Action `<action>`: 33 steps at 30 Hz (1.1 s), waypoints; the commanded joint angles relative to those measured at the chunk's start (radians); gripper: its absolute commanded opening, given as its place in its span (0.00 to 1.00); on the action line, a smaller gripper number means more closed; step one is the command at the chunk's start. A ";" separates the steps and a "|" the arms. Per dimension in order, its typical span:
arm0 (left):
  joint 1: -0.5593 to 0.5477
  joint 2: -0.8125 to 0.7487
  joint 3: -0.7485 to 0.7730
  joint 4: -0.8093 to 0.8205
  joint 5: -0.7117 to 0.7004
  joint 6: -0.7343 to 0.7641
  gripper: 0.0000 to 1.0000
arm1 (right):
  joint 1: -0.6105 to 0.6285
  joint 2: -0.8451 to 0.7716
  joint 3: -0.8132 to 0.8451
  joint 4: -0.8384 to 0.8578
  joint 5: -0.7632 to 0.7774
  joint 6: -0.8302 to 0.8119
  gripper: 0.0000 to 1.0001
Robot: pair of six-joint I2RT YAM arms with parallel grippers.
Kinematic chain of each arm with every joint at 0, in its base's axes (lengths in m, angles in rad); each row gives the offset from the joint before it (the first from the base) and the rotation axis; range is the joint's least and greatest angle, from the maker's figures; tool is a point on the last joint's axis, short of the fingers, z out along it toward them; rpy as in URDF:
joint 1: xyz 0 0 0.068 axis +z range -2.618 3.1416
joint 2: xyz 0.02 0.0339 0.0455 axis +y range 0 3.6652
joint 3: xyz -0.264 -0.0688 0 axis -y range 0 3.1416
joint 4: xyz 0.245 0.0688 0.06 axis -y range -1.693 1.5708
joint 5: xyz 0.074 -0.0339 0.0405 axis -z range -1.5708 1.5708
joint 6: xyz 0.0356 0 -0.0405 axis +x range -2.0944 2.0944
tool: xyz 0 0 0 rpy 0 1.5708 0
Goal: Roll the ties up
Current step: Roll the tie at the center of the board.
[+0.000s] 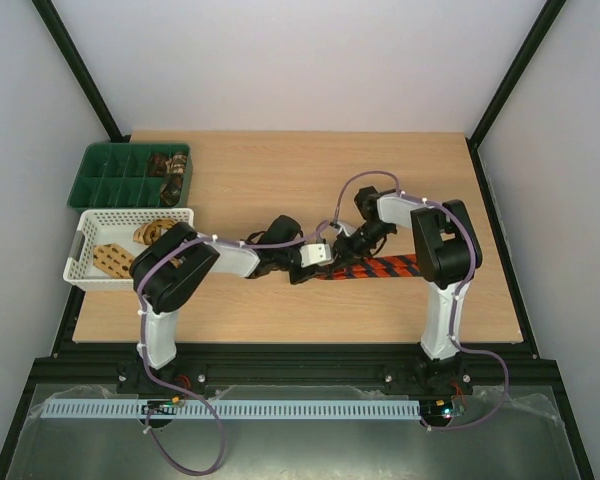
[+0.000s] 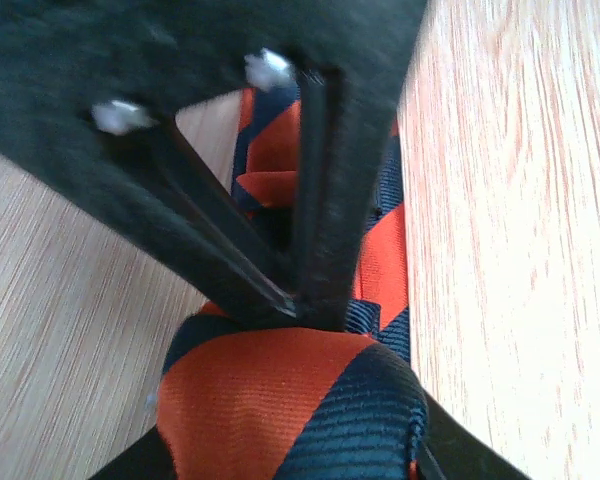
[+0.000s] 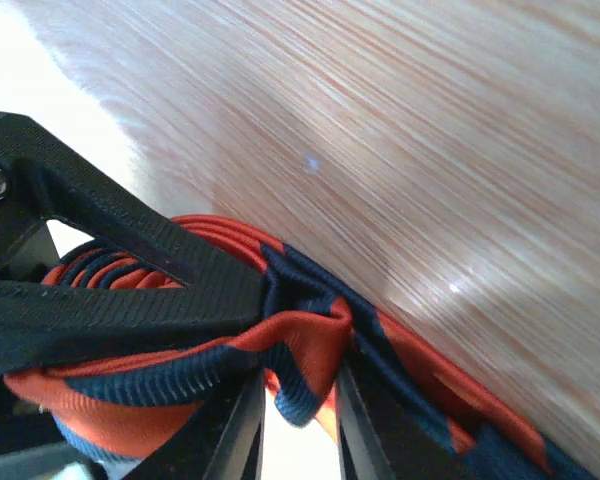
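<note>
- At the far left of the table [image 1: 280, 170], the green tray [image 1: 110, 148] holds rolled ties [image 1: 170, 165]. Just in front of it, the white basket [image 1: 130, 213] holds tan ties [image 1: 110, 258].
- The left gripper [image 2: 295, 445] clasps the rolled end of the striped tie [image 1: 385, 268] at mid-table.
- The right gripper [image 3: 300, 425] pinches a fold beside the roll, and the tail lies flat to the right.

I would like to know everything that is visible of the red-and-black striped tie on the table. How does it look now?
The striped tie looks like ribbed woven fabric, with broad diagonal bands of orange-red and a very dark blue-black. It lies on the wooden table, right of the middle. Its right part is flat and stretched out, and its left end is wound into a thick roll. The left gripper clasps that roll from both sides. The right gripper pinches a crumpled fold beside it.
</note>
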State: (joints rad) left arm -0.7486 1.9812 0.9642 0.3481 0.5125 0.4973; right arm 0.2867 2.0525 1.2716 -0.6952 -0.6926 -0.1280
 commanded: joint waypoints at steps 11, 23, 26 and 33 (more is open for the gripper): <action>-0.011 0.011 -0.001 -0.270 -0.102 0.090 0.30 | -0.028 -0.120 0.011 -0.095 -0.159 0.035 0.56; -0.012 0.007 -0.012 -0.300 -0.109 0.094 0.31 | 0.028 -0.027 -0.027 0.073 -0.071 0.144 0.23; -0.012 0.012 -0.005 -0.306 -0.115 0.099 0.32 | 0.026 -0.024 -0.043 0.048 -0.033 0.112 0.03; -0.010 0.020 0.045 -0.308 -0.112 0.053 0.48 | 0.008 -0.067 -0.138 0.059 0.034 0.040 0.01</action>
State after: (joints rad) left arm -0.7582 1.9526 1.0035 0.1768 0.4362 0.5739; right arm 0.3016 1.9762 1.2224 -0.6312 -0.8444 -0.0414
